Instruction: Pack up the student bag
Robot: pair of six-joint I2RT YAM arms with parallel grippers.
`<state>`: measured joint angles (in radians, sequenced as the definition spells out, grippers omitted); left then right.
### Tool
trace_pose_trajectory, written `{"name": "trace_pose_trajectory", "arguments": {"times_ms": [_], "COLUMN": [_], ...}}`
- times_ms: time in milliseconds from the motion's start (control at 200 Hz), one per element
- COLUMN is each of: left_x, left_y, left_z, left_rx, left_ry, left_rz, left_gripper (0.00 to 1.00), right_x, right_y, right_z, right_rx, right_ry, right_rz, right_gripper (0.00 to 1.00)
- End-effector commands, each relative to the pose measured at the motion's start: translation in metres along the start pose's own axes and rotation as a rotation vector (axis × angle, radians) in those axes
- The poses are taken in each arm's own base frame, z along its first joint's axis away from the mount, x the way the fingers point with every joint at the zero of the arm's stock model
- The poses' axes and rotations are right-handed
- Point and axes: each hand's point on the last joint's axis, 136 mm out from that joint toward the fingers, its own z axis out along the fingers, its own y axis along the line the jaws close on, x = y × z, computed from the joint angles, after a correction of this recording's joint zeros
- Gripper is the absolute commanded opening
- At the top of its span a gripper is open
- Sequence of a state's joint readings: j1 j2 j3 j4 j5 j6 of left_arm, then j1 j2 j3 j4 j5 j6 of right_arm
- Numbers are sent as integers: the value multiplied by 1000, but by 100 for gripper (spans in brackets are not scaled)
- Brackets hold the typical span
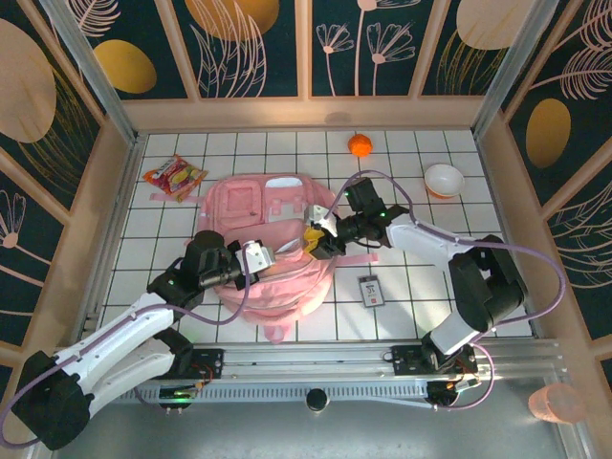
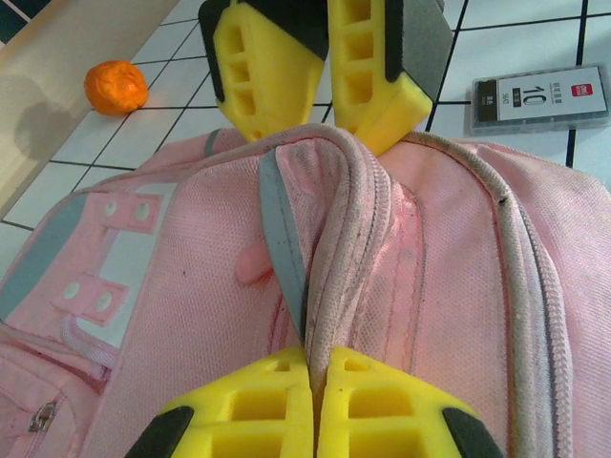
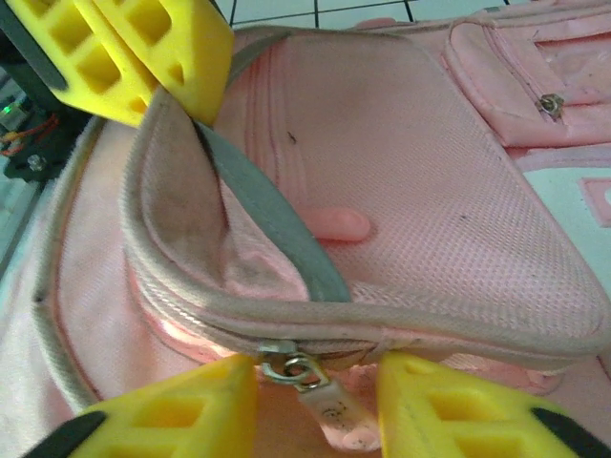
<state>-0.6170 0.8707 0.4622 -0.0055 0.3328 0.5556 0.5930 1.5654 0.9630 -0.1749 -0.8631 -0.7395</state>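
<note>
One grey box (image 2: 539, 98) marked "10" beside pink student bag (image 2: 430, 286)

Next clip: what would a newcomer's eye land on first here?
The big pink student bag in the middle of the tiled table, with both arms meeting over it. The left tool pinches a fold of its fabric by the zip; the right tool stands open around the zip pull. Beyond the bag, a bright orange lies at the table's far edge.

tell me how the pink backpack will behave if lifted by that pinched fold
Probably floppy: the student bag buckles into a soft fold where the left gripper pinches it. Likely sags rather than lifting whole, as it lies slumped flat.
</note>
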Motion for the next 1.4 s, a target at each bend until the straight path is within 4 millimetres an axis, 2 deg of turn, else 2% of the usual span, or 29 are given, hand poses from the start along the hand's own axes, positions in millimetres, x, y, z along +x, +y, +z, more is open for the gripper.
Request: {"name": "trace_pose_trajectory", "arguments": {"times_ms": [0, 200, 310, 400, 550, 711, 831, 916, 1031, 1116, 1176, 1266, 1351, 1396], "left_x": [-49, -48, -45, -41, -49, -70, -88, -102, -115, -114, -107, -89, -64, -43], "left_y": [25, 30, 44, 52, 73, 94, 92, 82, 71, 75, 84, 99, 114, 122], "left_z": [-7, -8, -8, -5, 0, 9, 27, 43, 55, 55, 50, 34, 17, 7], "left_rx": [-81, -109, -171, -194, -262, -308, -308, -252, -174, -190, -246, -352, -420, -467], "left_ry": [-149, -138, -103, -60, -57, -109, -124, -143, -179, -167, -144, -112, -71, -47], "left_rz": [51, 43, 9, -16, -98, -215, -209, -239, -296, -376, -453, -630, -839, -975], "left_gripper": [0, 0, 0, 0, 0, 0, 0, 0, 0, 18, 37, 58, 64, 67], "right_x": [-14, -17, -22, -26, -35, -41, -49, -55, -51, -48, -46, -46, -43, -39], "right_y": [29, 27, 27, 27, 34, 45, 54, 57, 45, 33, 26, 17, 15, 13], "right_z": [-4, -10, -15, -19, -22, -18, -11, -13, -23, -34, -41, -44, -43, -44], "right_rx": [-94, -90, -79, -67, -53, -46, -58, -57, 29, 92, 144, 203, 248, 278], "right_ry": [-47, -61, -69, -68, -60, -53, -56, -64, -64, -68, -66, -54, -30, -18], "right_rz": [35, 76, 92, 116, 161, 242, 307, 367, 476, 571, 642, 762, 857, 898], "right_gripper": [31, 14, 0, 0, 0, 0, 0, 0, 0, 0, 0, 0, 0, 0]}}
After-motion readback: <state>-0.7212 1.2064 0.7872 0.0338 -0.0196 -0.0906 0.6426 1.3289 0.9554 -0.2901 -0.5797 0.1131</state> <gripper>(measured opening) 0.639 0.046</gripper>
